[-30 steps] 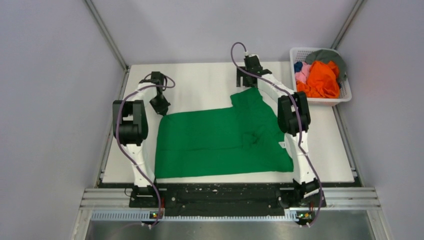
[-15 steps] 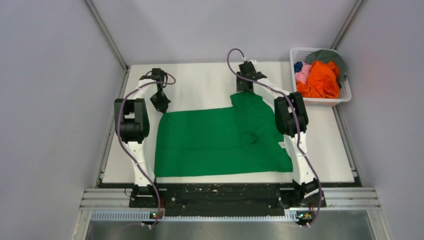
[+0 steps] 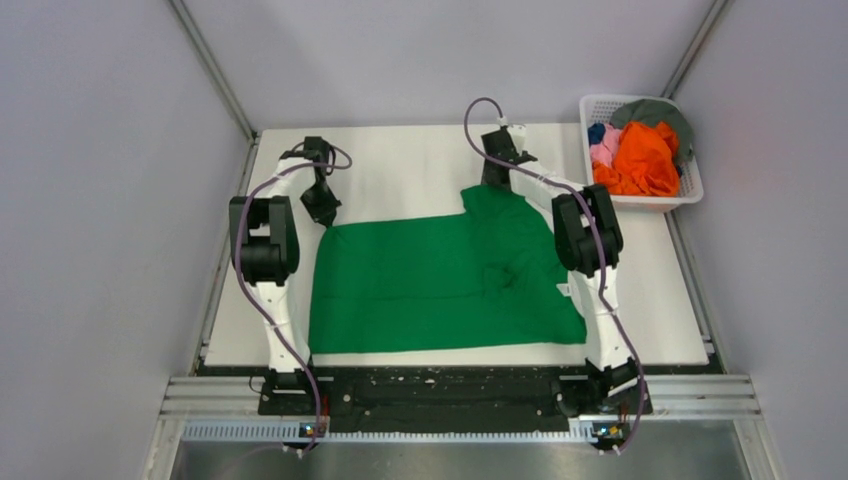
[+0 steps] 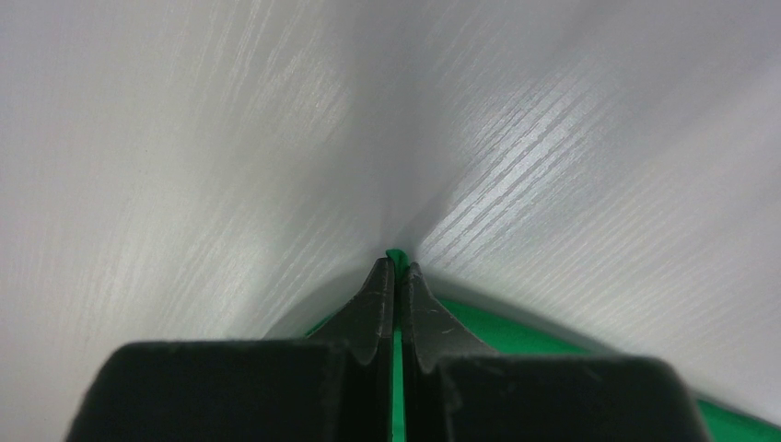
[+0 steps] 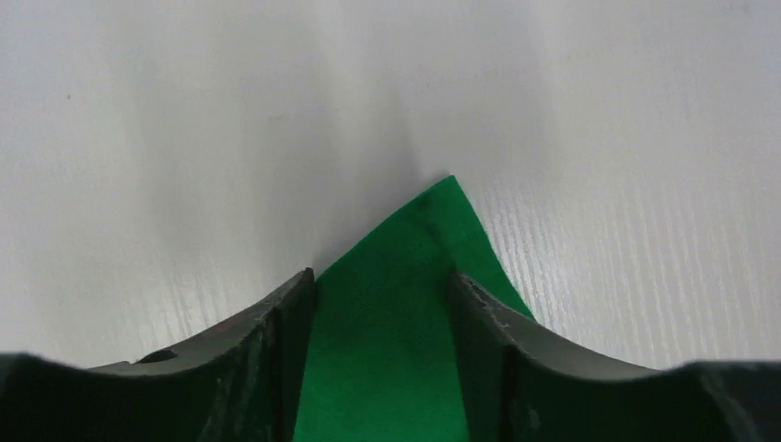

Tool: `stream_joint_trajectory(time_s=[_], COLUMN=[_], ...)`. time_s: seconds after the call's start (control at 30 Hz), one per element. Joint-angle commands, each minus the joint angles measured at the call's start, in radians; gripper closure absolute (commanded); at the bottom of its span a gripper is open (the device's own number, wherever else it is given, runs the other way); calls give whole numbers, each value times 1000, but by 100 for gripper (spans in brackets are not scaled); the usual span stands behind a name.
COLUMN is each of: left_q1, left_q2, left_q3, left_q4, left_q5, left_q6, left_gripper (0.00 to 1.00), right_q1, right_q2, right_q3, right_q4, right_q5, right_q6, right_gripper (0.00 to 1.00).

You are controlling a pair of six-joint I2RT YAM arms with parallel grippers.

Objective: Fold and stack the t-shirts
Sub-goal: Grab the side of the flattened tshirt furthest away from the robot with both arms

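A bright green t-shirt point(image 3: 440, 285) lies spread across the white table point(image 3: 400, 170), with a sleeve reaching to the far right. My left gripper point(image 3: 322, 208) is shut on the shirt's far-left corner; a sliver of the green shirt point(image 4: 396, 256) pokes out between the fingertips point(image 4: 379, 276) in the left wrist view. My right gripper point(image 3: 497, 170) is open over the far tip of the sleeve; in the right wrist view the green cloth point(image 5: 387, 331) lies between its spread fingers point(image 5: 285, 304). Orange, pink, blue and grey shirts point(image 3: 640, 150) are heaped in the basket.
A white plastic lattice basket point(image 3: 690, 190) stands at the far right corner of the table, just right of my right arm. Grey walls close in on both sides. A black rail runs along the near edge.
My right gripper shifted slightly toward the near edge along the sleeve's far tip. My left gripper stayed in place, still on the shirt's corner. The shirt looks unchanged.
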Motion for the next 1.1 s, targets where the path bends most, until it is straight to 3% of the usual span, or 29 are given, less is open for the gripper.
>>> stream_joint_trajectory(time_s=[0.0, 0.1, 0.2, 0.27, 0.43, 0.7, 1.07], left_q1=[1, 1, 1, -1, -4, -25, -66], left_q2=[-19, -29, -44, -59, -119, -265, -514], left_q3=[12, 7, -1, -15, -69, -213, -479], left_q4=[6, 13, 19, 27, 53, 95, 146], left_q5=[-7, 4, 18, 25, 51, 58, 23], left_q6=[10, 14, 15, 15, 13, 10, -18], left_gripper=[100, 100, 100, 100, 100, 100, 100], right_q1=[8, 7, 7, 8, 21, 80, 174], right_q2=[-10, -25, -49, -72, -186, -466, -855], right_q3=[-55, -70, -73, -76, -161, -452, -767], right_q4=[-44, -16, 13, 31, 108, 175, 115], right_q5=[-17, -8, 0, -1, -11, 8, 15], right_q6=[84, 91, 75, 55, -18, -41, -22], right_gripper=[53, 68, 92, 99, 100, 100, 100])
